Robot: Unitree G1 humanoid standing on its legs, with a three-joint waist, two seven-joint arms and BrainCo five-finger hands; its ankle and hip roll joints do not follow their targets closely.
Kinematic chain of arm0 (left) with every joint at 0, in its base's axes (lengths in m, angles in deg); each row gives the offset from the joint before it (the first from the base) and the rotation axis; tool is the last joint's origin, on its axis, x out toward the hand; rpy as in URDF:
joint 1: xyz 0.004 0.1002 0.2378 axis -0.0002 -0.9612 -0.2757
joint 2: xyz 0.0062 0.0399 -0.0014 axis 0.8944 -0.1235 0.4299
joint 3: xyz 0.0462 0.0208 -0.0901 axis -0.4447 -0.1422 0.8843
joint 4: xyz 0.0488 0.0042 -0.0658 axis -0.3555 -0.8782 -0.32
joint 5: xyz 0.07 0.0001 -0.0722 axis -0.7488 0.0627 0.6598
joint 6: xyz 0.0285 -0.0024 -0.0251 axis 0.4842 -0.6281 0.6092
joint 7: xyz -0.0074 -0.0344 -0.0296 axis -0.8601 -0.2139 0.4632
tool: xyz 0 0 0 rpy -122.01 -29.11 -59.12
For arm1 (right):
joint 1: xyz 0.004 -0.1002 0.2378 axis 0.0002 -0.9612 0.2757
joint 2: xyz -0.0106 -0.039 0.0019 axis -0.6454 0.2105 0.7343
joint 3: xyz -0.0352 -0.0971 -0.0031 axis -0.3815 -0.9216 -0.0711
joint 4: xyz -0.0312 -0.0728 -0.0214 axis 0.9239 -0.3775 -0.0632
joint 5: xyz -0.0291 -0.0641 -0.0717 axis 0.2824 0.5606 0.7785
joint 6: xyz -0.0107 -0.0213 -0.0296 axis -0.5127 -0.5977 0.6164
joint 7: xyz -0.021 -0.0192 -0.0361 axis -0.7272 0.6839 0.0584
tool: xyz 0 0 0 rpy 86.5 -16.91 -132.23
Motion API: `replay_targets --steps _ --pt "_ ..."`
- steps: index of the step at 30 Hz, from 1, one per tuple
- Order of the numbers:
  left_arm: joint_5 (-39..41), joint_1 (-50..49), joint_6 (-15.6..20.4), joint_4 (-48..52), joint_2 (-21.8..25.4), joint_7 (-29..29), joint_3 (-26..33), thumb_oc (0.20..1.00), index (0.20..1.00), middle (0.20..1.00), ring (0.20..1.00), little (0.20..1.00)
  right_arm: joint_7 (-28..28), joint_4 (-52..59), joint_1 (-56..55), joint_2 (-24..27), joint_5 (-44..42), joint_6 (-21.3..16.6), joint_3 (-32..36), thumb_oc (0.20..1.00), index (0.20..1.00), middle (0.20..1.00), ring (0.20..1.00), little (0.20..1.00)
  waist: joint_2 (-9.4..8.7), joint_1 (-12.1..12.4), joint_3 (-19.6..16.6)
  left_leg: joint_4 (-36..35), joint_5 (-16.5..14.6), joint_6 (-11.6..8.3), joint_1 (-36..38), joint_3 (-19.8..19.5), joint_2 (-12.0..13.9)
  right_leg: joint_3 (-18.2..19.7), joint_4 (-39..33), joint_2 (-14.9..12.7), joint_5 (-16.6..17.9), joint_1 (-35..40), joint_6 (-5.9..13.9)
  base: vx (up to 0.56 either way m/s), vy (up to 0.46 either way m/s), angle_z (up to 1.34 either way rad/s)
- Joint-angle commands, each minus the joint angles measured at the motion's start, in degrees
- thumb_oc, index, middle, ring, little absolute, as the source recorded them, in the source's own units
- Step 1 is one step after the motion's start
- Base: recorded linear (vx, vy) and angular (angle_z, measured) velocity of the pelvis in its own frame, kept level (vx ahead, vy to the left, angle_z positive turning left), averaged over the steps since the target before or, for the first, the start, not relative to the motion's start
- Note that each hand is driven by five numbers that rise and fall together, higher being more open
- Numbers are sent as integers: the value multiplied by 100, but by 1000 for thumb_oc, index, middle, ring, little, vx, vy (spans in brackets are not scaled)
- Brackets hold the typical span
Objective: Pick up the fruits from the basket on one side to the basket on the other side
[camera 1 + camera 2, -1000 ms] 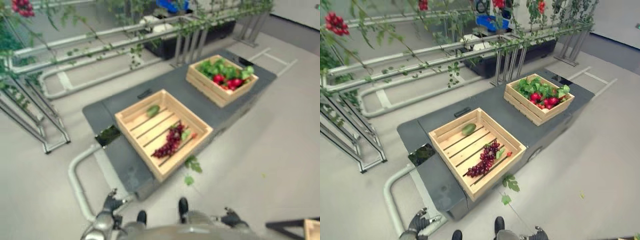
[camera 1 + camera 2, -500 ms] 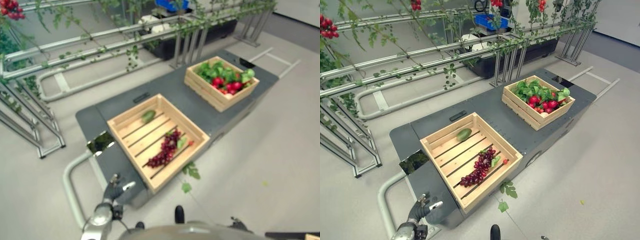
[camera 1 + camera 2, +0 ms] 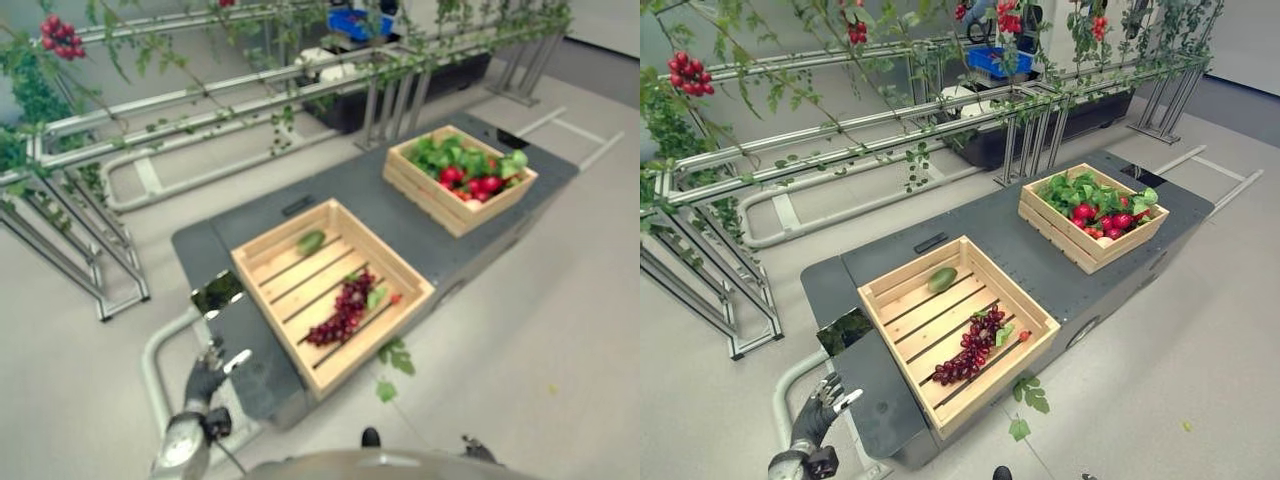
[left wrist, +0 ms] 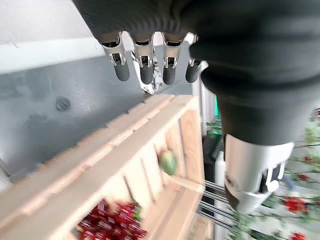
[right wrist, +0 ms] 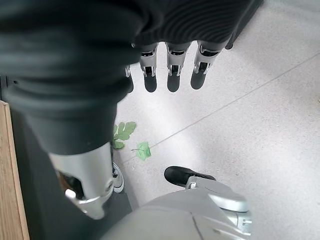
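Right eye view: leaves (image 3: 1026, 406) beside platform (image 3: 1020, 235).

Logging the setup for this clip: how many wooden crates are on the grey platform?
2. The near crate holds grapes and a green fruit; the far crate sits farther right, full of greens and red fruit.

grey platform (image 3: 1020, 235) | near crate (image 3: 1040, 315) | far crate (image 3: 1080, 250)

Your left hand (image 3: 821, 402) has come up from low by the floor to the near corner of the grey platform (image 3: 885, 410), fingers relaxed and holding nothing, beside the near crate (image 3: 1038, 347). Head camera shifted too.
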Motion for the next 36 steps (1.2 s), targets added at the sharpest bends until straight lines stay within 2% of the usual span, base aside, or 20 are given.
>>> replay_targets --steps 1,3,4,12,17,21,25,26,28,36 --pt "-22 207 127 694 233 127 246 1000 1000 1000 1000 1000 97 -182 299 217 74 47 -29 1000 1000 1000 1000 1000 -80 -1 8 74 -171 149 -396 -153 -379 -113 188 -79 -588 24 451 0 0 0" --pt "-119 292 113 743 309 127 245 1000 1000 1000 1000 1000 114 -200 313 226 86 57 -34 1000 1000 1000 1000 1000 -64 -11 16 68 -168 143 -397 -152 -374 -112 178 -79 -584 21 454 0 0 0" --pt "-313 527 97 882 535 110 253 1000 1000 1000 1000 1000 137 -209 343 265 103 79 -61 1000 1000 1000 1000 1000 -20 -44 31 53 -158 127 -419 -140 -363 -101 153 -84 -575 9 457 0 0 0" --pt "-725 1928 -4 956 1268 26 62 1000 1000 1000 1000 1000 215 -325 622 394 127 160 -132 1000 1000 1000 1000 1000 176 -211 161 30 -101 56 -548 -44 -320 -9 86 -97 -510 -97 480 -5 1 0" --pt "-755 2872 -21 737 1582 -2 -284 1000 1000 1000 1000 1000 257 -352 768 487 110 181 -219 1000 1000 1000 1000 1000 287 -306 246 35 -62 37 -664 -2 -320 54 88 -85 -473 -216 481 -25 1 -4" --pt "-970 4105 -94 284 1862 -54 -904 1000 1000 1000 1000 1000 248 -349 972 565 5 206 -316 1000 1000 1000 1000 1000 426 -449 401 62 -8 32 -807 35 -358 116 104 -86 -418 -377 479 -44 8 -7" --pt "-1048 4890 -156 -292 1874 -92 -1382 1000 1000 1000 1000 1000 218 -362 1076 601 -88 208 -354 1000 1000 1000 1000 1000 505 -518 536 83 37 26 -914 58 -381 153 112 -101 -364 -498 481 -59 9 -6" --pt "-1123 5373 -197 -681 1883 -117 -1690 1000 1000 1000 1000 1000 180 -352 1163 631 -162 207 -403 1000 1000 1000 1000 1000 559 -589 631 84 81 23 -998 79 -391 175 102 -111 -317 -591 492 -57 9 -5" --pt "-1312 5746 -230 -1067 1841 -127 -1959 1000 1000 1000 1000 1000 150 -333 1217 637 -211 191 -450 1000 1000 1000 1000 1000 605 -628 698 87 118 19 -1070 118 -398 199 97 -111 -275 -678 492 -48 7 -4" --pt "-1623 6399 -336 -2246 1507 -363 -2353 1000 1000 1000 1000 1000 -17 -220 1370 621 -408 131 -559 1000 1000 1000 1000 1000 629 -767 930 88 212 0 -1327 276 -386 384 76 -65 -149 -1007 500 -50 -5 -13"
